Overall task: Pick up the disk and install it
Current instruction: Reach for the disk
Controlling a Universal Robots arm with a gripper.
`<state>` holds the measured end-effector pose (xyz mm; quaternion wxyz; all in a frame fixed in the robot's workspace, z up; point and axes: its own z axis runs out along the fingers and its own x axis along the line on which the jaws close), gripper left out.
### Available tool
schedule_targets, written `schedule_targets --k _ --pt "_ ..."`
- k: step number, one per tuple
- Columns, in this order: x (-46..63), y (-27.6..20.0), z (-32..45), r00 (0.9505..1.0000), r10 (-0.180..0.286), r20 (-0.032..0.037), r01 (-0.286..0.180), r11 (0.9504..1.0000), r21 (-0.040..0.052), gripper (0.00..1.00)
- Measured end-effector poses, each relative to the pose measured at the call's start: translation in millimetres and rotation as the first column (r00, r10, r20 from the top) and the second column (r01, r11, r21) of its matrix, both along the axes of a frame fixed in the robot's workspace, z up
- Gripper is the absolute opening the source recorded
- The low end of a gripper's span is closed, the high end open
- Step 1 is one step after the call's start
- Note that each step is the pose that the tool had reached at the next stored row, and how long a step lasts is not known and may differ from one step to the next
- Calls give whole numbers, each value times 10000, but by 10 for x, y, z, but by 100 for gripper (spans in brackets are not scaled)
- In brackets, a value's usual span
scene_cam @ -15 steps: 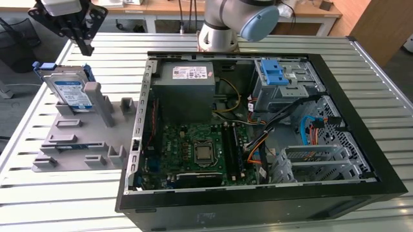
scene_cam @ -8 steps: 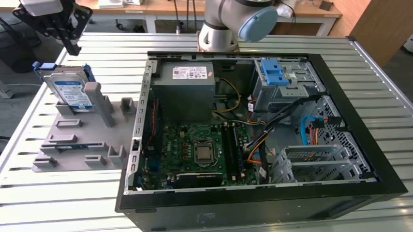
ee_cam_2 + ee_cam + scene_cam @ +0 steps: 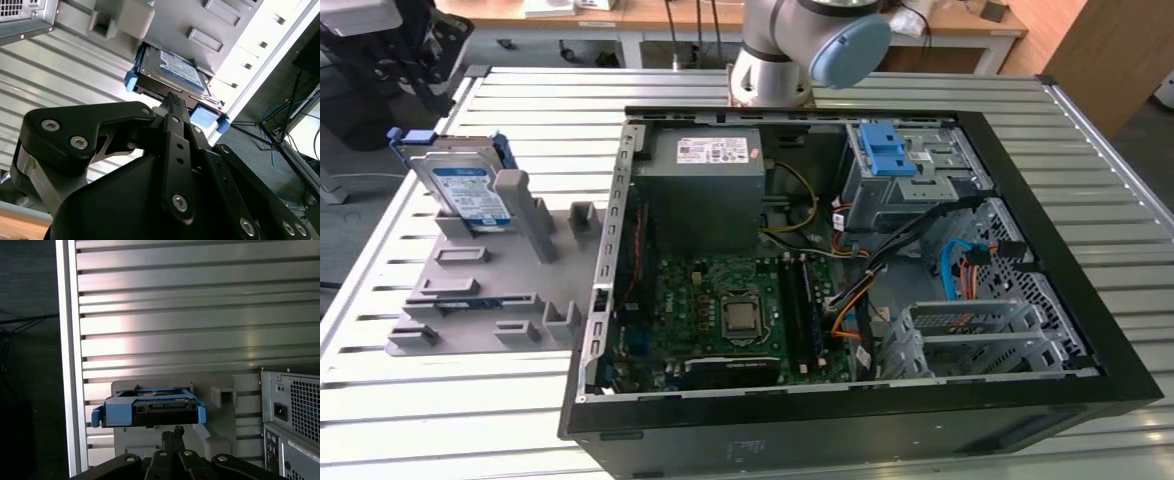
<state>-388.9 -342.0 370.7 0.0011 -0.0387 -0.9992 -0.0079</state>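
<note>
Disk (image 3: 464,185) stands on edge in a slot of the grey fixture (image 3: 480,290), at the fixture end on the exterior view's left, label side facing out. The thin blue bracket runs around its rim.

The fixture lies flat on the slatted aluminium table (image 3: 520,100). The open computer case (image 3: 1067,200) sits just beside the fixture, on the exterior view's right. Inside the case, the power supply (image 3: 707,190) occupies the corner nearest the fixture's disk end.

Gripper (image 3: 172,432) is aimed at the fixture in both wrist views. Its fingertips are drawn together with nothing between them. It is lined up with the blue-framed edge of the disk (image 3: 150,410) and apart from it.

In the second wrist view the gripper (image 3: 170,97) points at the same disk (image 3: 175,70), which is seated in the fixture.
</note>
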Motion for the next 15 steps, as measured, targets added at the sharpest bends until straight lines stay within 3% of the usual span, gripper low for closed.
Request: schedule_targets --k 11,15 --pt "-327 33 -14 10000 0 -1 0 10000 -1 11" --pt "-393 35 -17 10000 -1 -1 1 10000 -1 11"
